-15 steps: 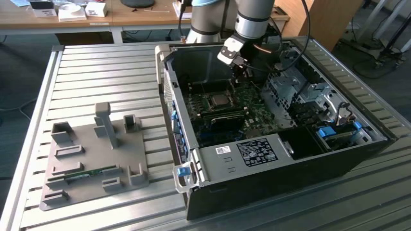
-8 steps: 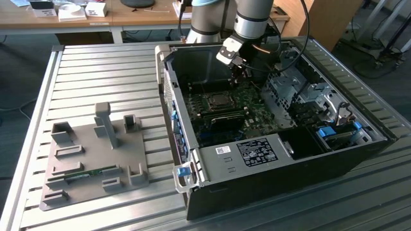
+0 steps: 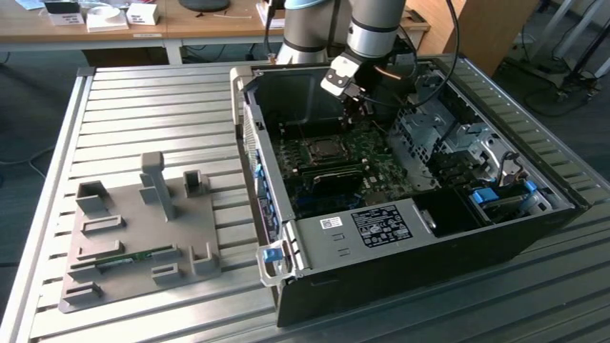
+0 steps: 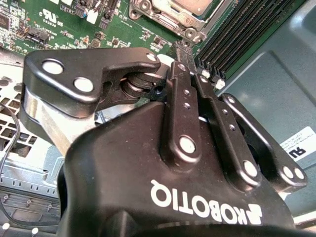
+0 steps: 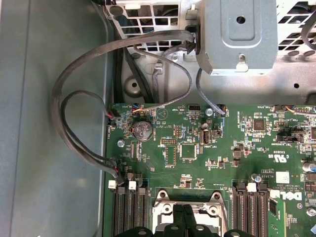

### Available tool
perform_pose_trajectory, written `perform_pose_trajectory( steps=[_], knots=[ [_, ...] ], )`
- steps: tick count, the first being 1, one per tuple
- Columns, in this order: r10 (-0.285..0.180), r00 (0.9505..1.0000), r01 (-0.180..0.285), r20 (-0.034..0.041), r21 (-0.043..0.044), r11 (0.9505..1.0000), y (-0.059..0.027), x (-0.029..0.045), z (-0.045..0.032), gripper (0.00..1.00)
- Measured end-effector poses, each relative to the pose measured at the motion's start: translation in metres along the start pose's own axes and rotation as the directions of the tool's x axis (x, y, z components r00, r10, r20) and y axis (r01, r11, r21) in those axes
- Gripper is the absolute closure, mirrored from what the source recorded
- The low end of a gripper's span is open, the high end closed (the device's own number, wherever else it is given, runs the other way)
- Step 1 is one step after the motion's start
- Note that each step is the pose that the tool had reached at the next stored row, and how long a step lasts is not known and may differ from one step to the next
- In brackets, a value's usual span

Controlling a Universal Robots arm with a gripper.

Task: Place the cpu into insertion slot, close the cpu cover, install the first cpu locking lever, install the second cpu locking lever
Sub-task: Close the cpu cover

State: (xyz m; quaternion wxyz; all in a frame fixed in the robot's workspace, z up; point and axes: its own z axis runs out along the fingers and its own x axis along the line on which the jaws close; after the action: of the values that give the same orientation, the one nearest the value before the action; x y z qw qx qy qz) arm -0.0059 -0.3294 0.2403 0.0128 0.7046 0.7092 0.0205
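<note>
While the locking levers cannot be made out, the small silvery-topped square cpu (image 4: 185,4) seems seated in the silver-rimmed square insertion slot (image 3: 322,151). The silvery windowed cpu cover (image 4: 165,20) looks lowered over it. The black gripper (image 4: 180,48) hovers just above, fingers pressed together and holding nothing visible.

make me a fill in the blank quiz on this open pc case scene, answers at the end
The open black computer case lies on a slatted metal table, open side facing ___.
Its motherboard is dark ___.
The flat grey fixture plate lies on the exterior view's ___ of the case.
The black gripper hangs ___ the case, close to the square silvery-rimmed insertion slot.
Missing words: up; green; left; inside.
</note>
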Motion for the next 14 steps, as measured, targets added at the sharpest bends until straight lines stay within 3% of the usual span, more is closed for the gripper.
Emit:
perform_pose_trajectory(
  steps=[14],
  knots=[
    [0.000, 1.0000, 0.000, 0.0000, 0.0000, 1.0000, -0.0102, 0.0001, 0.0004, 0.89]
  ],
)
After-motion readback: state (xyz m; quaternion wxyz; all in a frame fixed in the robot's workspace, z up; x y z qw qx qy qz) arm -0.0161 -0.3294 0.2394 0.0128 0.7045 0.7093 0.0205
